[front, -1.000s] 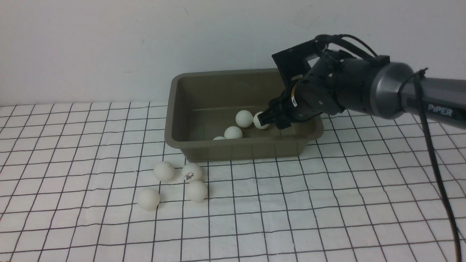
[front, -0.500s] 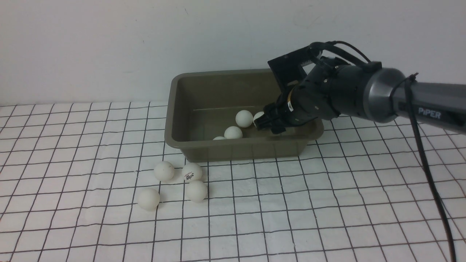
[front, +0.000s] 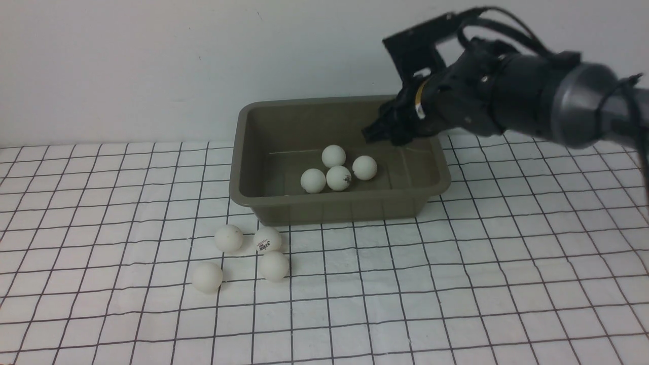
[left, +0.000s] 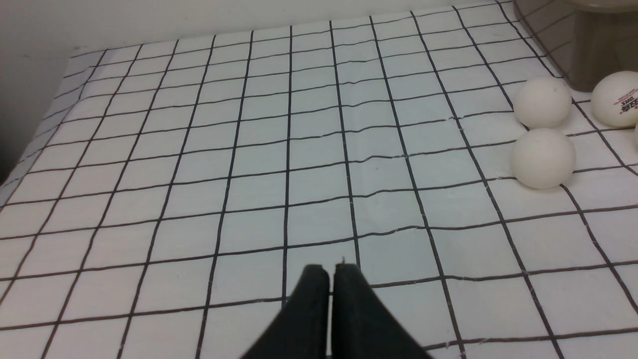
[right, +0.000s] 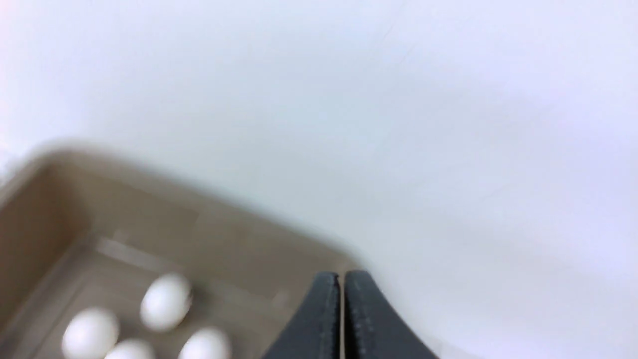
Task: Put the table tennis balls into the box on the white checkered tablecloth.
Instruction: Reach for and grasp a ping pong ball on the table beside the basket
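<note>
The olive-grey box (front: 244, 152) stands on the white checkered tablecloth (front: 456, 284). Several table tennis balls (front: 338, 178) lie clustered on its floor. Several more balls (front: 228, 238) rest on the cloth in front of the box's left corner; one (front: 267, 239) shows a dark logo. My right gripper (front: 369, 136) hangs shut and empty above the box's back right part. Its wrist view is blurred, with the shut gripper (right: 342, 279) over the box (right: 149, 199) and balls (right: 165, 300). My left gripper (left: 331, 271) is shut and empty low over bare cloth, with balls (left: 543, 158) and the box's corner (left: 588, 45) off to one side.
A plain white wall (front: 152, 66) stands right behind the box. The right arm's black cable (front: 507, 25) loops above its wrist. The cloth's edge (left: 30, 149) shows in the left wrist view.
My right gripper let go of its ball inside the box, rose up and back out of it, and shut. The balls in the box rolled into a tighter cluster.
</note>
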